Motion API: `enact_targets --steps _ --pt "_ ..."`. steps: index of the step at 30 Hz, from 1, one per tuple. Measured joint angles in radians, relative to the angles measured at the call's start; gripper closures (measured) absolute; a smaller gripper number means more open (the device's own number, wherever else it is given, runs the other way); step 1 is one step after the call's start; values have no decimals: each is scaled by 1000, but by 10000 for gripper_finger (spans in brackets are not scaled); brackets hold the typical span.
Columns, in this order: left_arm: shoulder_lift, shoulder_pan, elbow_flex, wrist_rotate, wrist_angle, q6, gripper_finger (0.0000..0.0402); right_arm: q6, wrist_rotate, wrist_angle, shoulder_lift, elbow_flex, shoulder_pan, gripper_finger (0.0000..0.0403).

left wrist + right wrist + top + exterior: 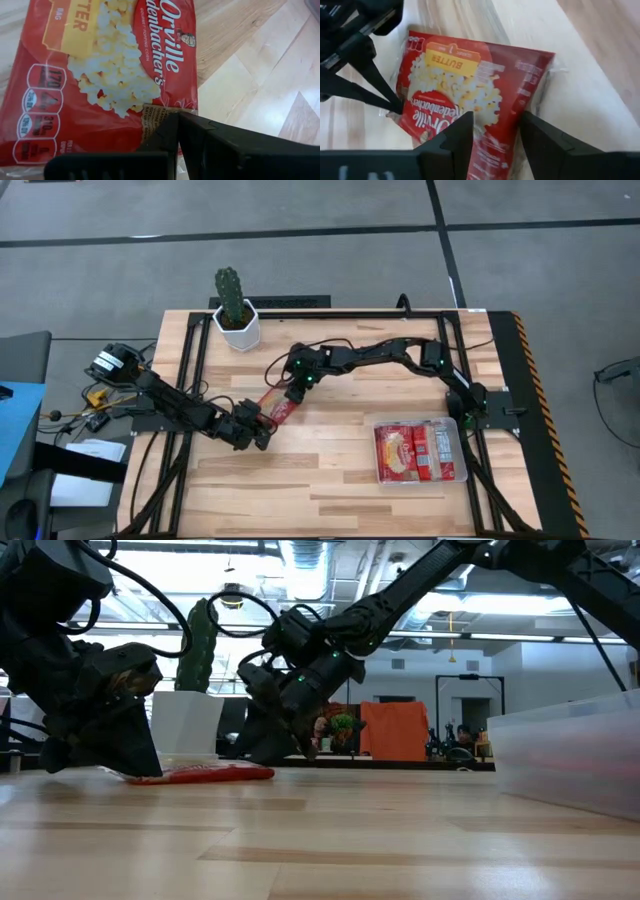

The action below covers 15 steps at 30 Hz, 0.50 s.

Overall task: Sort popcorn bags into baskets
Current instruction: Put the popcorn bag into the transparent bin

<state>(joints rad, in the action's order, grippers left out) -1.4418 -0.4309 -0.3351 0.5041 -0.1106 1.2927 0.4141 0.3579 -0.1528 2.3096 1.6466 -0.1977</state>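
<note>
One red popcorn bag (281,411) lies flat on the wooden table between my two grippers, printed side up (470,80). My left gripper (262,427) is shut at the bag's side toward the table's left. My right gripper (296,392) is open and comes down from the far side. Its two fingers (462,135) stand over the bag's far end; I cannot tell whether they touch it. The clear plastic tray (460,450) sits at the table's right with red bags (398,452) lying inside. My left gripper (176,122) is shut on the popcorn bag's edge (150,112), near a corner beside the printed panel. The fingers slant down from the table's left (395,102). The bag lies on the table, its held end down on it too.
A white pot with a cactus (236,325) stands at the far left of the table. Black frame rails (190,370) run along the table's sides. Bare wood (300,490) lies toward the near edge, between the bag and the tray (570,755).
</note>
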Motion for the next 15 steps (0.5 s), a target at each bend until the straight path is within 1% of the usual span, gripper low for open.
enact_targets --steps 4,8,12,15 --pt "0 0 0 0 0 3 401 5 37 -32 -24 -2 -42 226" --pt "0 1 0 4 0 3 401 6 37 -32 -53 0 -73 223" --pt "0 1 0 5 0 1 401 5 29 -38 -48 -2 -76 210" --pt "0 1 0 5 0 0 401 2 30 -36 -30 -1 -59 185"
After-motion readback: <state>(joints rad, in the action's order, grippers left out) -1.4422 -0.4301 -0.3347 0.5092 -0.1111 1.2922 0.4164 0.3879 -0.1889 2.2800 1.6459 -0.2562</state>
